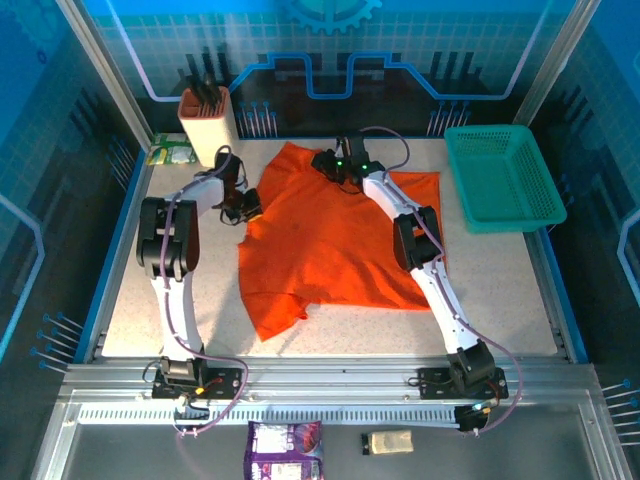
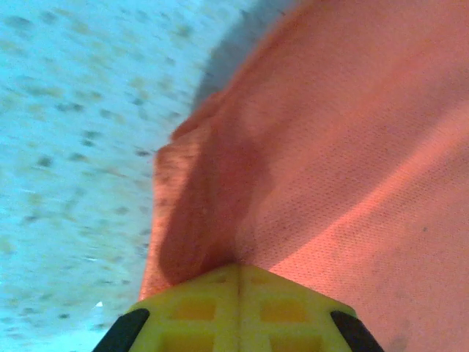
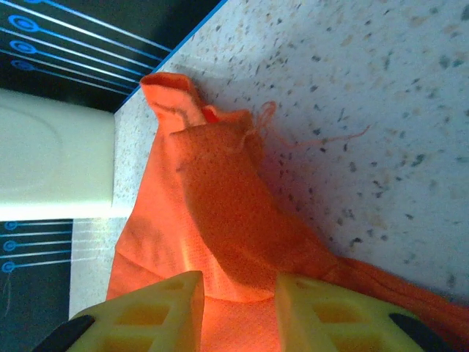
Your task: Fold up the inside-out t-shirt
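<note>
The inside-out t-shirt [image 1: 330,240] is bright orange-red and lies spread flat in the middle of the speckled table [image 1: 130,300]. At the shirt's upper left edge my left gripper [image 1: 248,208] is shut. In the left wrist view its yellow fingers meet at the tip [image 2: 238,268] with a pinched fold of the t-shirt [image 2: 352,147] coming out of them. My right gripper [image 1: 332,163] is at the shirt's far edge. In the right wrist view its jaws [image 3: 238,282] stand apart, with a raised fold of the t-shirt [image 3: 220,213] lying between them.
A teal mesh basket [image 1: 500,178] stands at the back right. A beige holder [image 1: 207,125] with dark handles and a green packet [image 1: 170,152] sit at the back left; the holder [image 3: 51,158] is close to the left gripper. A purple packet [image 1: 285,450] lies below the rail.
</note>
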